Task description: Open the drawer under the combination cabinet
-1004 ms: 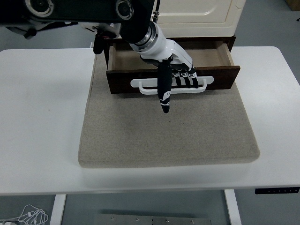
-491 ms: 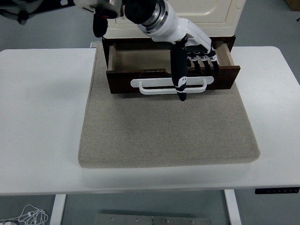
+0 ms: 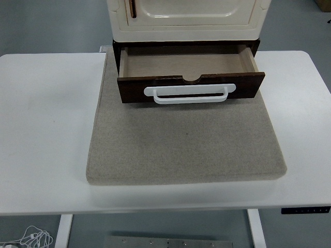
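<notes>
Neither robot hand shows, so grip unknown; drawer (image 3: 189,62) at twelve o'clock stands pulled out, task apparently done.

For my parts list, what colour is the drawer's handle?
White; the handle shows clearly on the dark brown drawer front in the head view.

White table (image 3: 46,129) carries a grey-beige felt mat (image 3: 186,150) laid across its middle, the mat's front edge short of the table's near edge. On the mat's far part stands the cream cabinet (image 3: 186,20), its dark wood drawer (image 3: 191,85) pulled out over the mat
</notes>
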### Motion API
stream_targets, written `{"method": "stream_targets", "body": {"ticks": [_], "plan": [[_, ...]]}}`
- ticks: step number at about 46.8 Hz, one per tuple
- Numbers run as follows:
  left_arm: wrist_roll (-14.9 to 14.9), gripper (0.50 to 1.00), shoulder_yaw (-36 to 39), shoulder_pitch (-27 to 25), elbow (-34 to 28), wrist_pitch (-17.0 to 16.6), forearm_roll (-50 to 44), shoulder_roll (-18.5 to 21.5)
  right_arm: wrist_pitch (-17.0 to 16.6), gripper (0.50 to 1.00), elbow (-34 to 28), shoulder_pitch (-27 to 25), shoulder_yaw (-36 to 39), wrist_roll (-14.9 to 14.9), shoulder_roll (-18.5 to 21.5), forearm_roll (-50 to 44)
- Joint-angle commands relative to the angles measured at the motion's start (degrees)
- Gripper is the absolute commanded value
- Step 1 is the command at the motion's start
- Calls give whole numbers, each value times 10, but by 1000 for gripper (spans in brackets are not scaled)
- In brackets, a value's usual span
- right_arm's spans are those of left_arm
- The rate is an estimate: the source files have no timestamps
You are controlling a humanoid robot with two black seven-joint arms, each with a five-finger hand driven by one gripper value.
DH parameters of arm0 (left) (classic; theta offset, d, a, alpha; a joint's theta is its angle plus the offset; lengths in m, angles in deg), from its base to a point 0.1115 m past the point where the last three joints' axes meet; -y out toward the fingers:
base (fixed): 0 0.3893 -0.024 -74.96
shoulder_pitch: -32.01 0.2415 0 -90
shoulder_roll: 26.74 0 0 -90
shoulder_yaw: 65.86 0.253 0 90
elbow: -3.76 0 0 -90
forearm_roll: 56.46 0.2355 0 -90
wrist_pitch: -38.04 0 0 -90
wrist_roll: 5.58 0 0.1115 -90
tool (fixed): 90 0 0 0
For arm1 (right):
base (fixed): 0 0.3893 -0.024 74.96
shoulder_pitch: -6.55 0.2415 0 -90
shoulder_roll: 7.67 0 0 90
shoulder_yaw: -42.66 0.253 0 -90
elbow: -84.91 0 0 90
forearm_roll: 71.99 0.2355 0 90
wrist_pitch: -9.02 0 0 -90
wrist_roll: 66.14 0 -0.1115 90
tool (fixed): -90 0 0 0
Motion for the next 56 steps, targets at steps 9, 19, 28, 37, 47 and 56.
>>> {"method": "stream_targets", "body": {"ticks": [9, 19, 28, 37, 47, 56], "plan": [[47, 1000, -86, 24, 109, 1, -15, 99, 0, 926, 0, 0, 0, 0, 0, 0], [49, 1000, -196, 113, 243, 2, -28, 109, 0, 926, 0, 0, 0, 0, 0, 0], [49, 1000, -224, 162, 357, 3, -41, 106, 0, 926, 0, 0, 0, 0, 0, 0], [49, 1000, -223, 235, 400, -3, -126, 104, 0, 926, 0, 0, 0, 0, 0, 0], [39, 1000, -224, 302, 420, -65, -175, 95, 0, 926, 0, -1, 0, 0, 0, 0], [35, 1000, -224, 377, 420, -106, -252, 54, 0, 926, 1, 0, 0, 0, 0, 0]]}}
